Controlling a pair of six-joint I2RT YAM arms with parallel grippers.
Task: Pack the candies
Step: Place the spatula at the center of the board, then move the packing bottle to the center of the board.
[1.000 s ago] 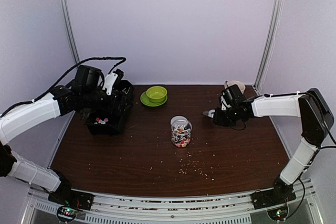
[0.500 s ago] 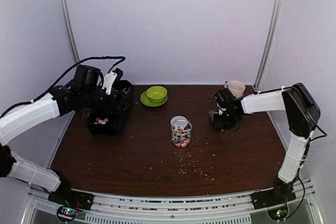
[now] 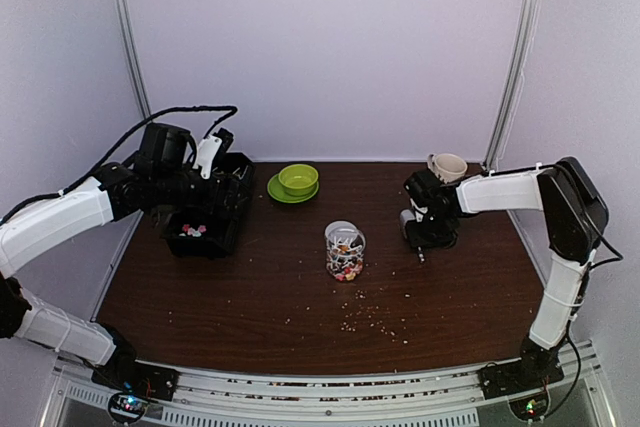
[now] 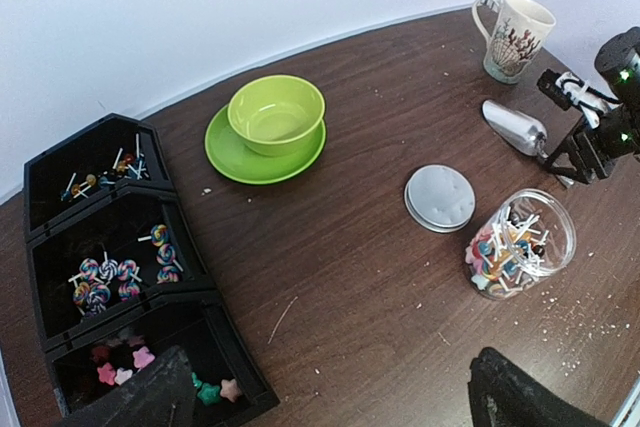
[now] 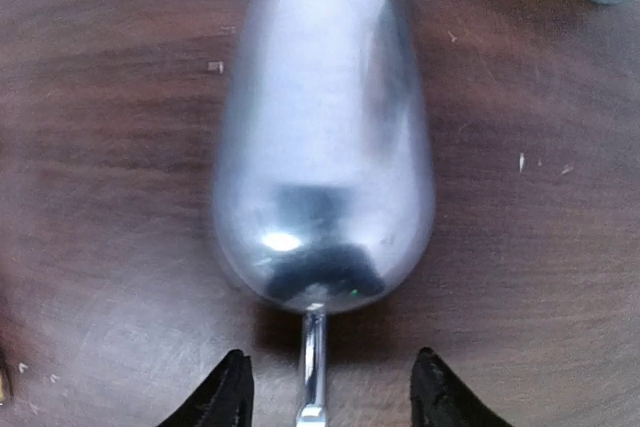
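Your right gripper (image 5: pixel 332 395) is spread, one finger on either side of the thin handle of the metal scoop (image 5: pixel 325 147). There is a gap on both sides, so it pinches nothing. The scoop lies flat on the table (image 5: pixel 90 97) straight ahead of that gripper. Its long axis runs directly away from the fingers, handle nearest them and bowl at the far end, so to my eye closing would catch the handle squarely.

Your left gripper (image 4: pixel 335 397) is spread wide and empty above the black tray (image 4: pixel 110 205). Loose candies (image 4: pixel 120 367) lie right beneath it in the nearest compartment, and swirled lollipops fill the next one ahead. More candies sit in the open jar (image 4: pixel 520 247), well off to its right. The jar's grey lid (image 4: pixel 438 197) lies flat just beside it, on the side toward the left gripper.

The jar stands near the right gripper, on its left and outside its wrist view. The tray is far nearer the left arm, so the scoop would have to pass the jar to reach it.

Things you cannot settle here:
- The scoop's bowl is blurred, so I cannot tell whether it holds anything.
- The handle's end is cut off at the frame's lower edge.
- The left fingers hide part of the nearest compartment.
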